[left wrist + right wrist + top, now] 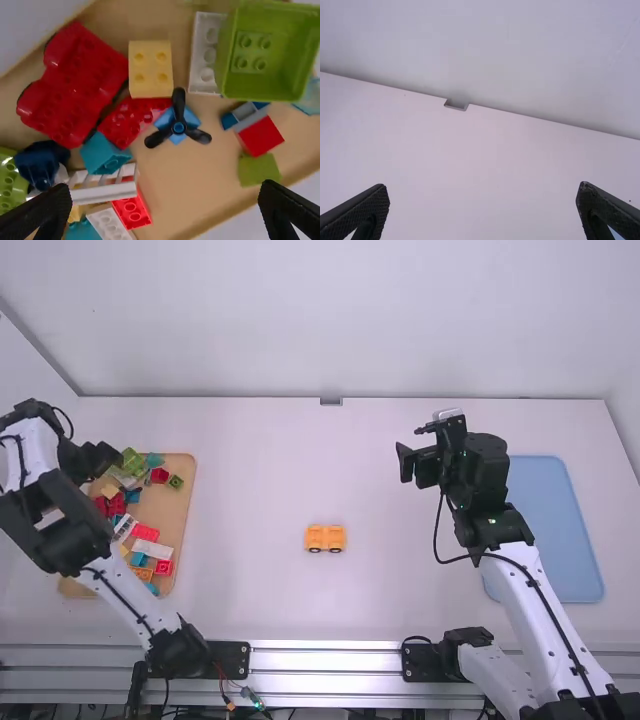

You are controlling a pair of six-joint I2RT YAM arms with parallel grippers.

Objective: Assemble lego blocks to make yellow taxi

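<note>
A small yellow-orange vehicle [325,538] with dark wheels stands on the middle of the table, touched by neither gripper. My left gripper [100,462] hangs over the tray of loose blocks at the far left. In the left wrist view the left gripper [167,210] is open above the blocks, among them a pale yellow block [150,69], red blocks [72,85] and a blue piece with a black propeller [178,125]. Above the right part of the table is my right gripper [418,452]; in the right wrist view the right gripper [482,210] is open with nothing between its fingers.
The wooden tray [183,490] holds several blocks of mixed colours, including a green open box [305,55] and a white barred piece [102,192]. A blue tray [565,530] lies at the right, beside the right arm. A wall borders the table's far edge.
</note>
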